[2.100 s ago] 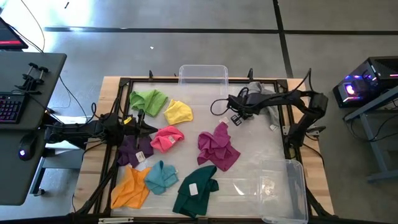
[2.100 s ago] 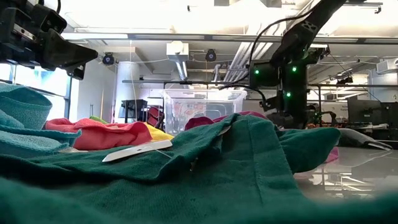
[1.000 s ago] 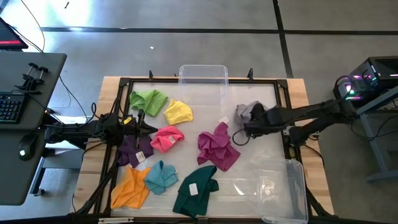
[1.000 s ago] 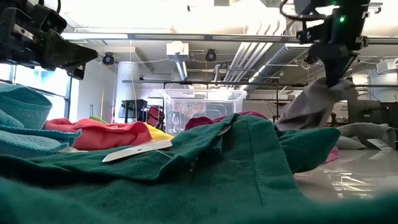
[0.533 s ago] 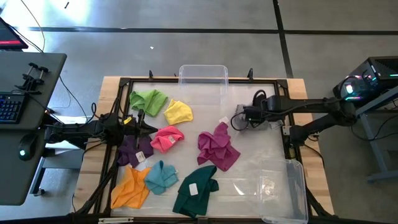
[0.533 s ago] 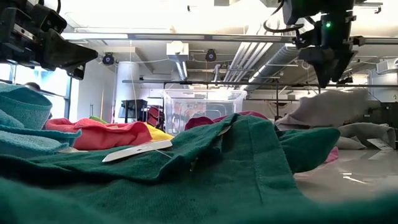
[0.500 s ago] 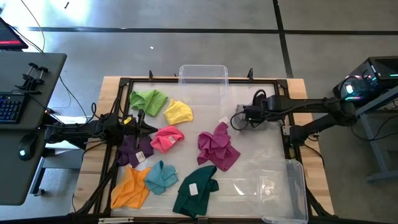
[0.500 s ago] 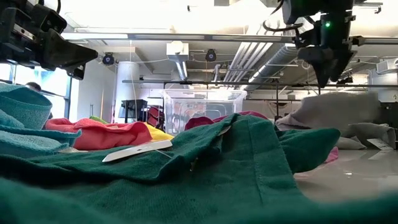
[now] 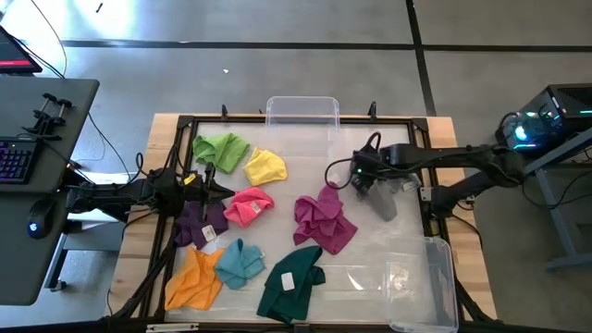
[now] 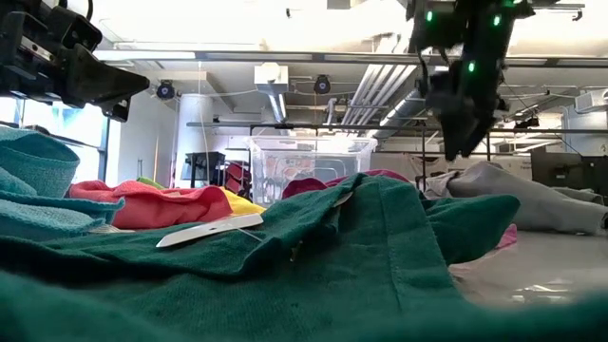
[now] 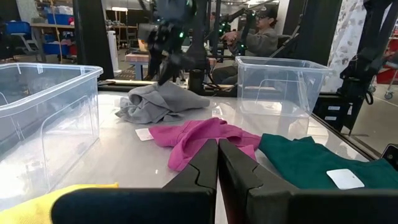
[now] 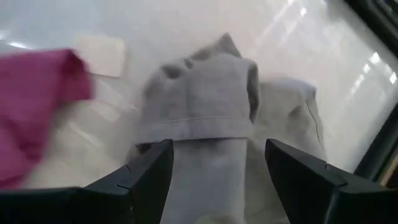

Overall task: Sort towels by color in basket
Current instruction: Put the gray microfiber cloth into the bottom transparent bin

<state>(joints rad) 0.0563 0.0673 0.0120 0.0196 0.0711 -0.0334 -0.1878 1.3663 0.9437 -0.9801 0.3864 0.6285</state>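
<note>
Several towels lie on the table: light green (image 9: 220,148), yellow (image 9: 266,166), pink (image 9: 248,205), purple (image 9: 196,224), orange (image 9: 196,277), teal (image 9: 240,264), dark green (image 9: 291,282) and magenta (image 9: 324,217). The grey towel (image 9: 385,198) lies crumpled just right of the magenta one. My right gripper (image 9: 357,178) hangs open a little above the grey towel's (image 12: 211,106) left end and holds nothing. My left gripper (image 9: 222,191) is shut and empty, hovering among the left-hand towels between the pink and the purple.
One clear bin (image 9: 302,116) stands at the table's far edge, another (image 9: 421,277) at the near right corner. Bare table lies between the magenta towel and the right bin. A person sits beyond the table (image 11: 261,37).
My right gripper has let go of the grey towel, which hung below it a second ago. The towel has fallen and now lies spread low on the table right of the magenta towel. The gripper has risen.
</note>
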